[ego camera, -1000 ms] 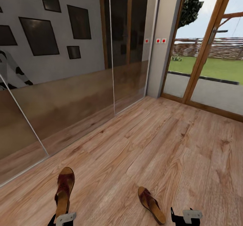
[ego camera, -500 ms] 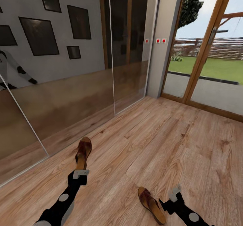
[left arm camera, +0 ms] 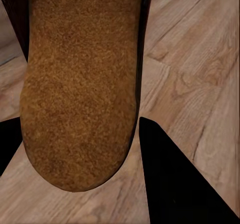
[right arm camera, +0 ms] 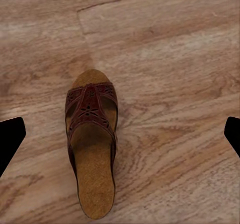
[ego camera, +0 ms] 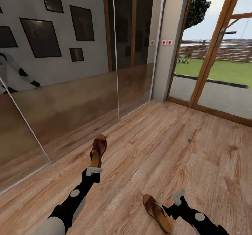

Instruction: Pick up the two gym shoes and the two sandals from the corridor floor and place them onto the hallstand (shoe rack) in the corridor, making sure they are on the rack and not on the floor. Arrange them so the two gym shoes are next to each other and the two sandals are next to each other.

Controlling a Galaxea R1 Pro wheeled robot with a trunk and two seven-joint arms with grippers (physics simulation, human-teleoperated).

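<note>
Left gripper (ego camera: 94, 171) clamped on one sandal (ego camera: 98, 150), now lifted and carried forward off corridor floor (ego camera: 182, 147). Right gripper (ego camera: 177, 197) spread wide, hovering above second sandal (ego camera: 157, 212) lying just beside it. Second pickup appears imminent; rack placement outstanding.

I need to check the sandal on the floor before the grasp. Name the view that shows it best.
The right wrist view: the floor sandal shows whole from above, straps and insole clear, between the right gripper's fingers. The head view shows it small and slanted by the right gripper. The left wrist view shows the held sandal.
</note>
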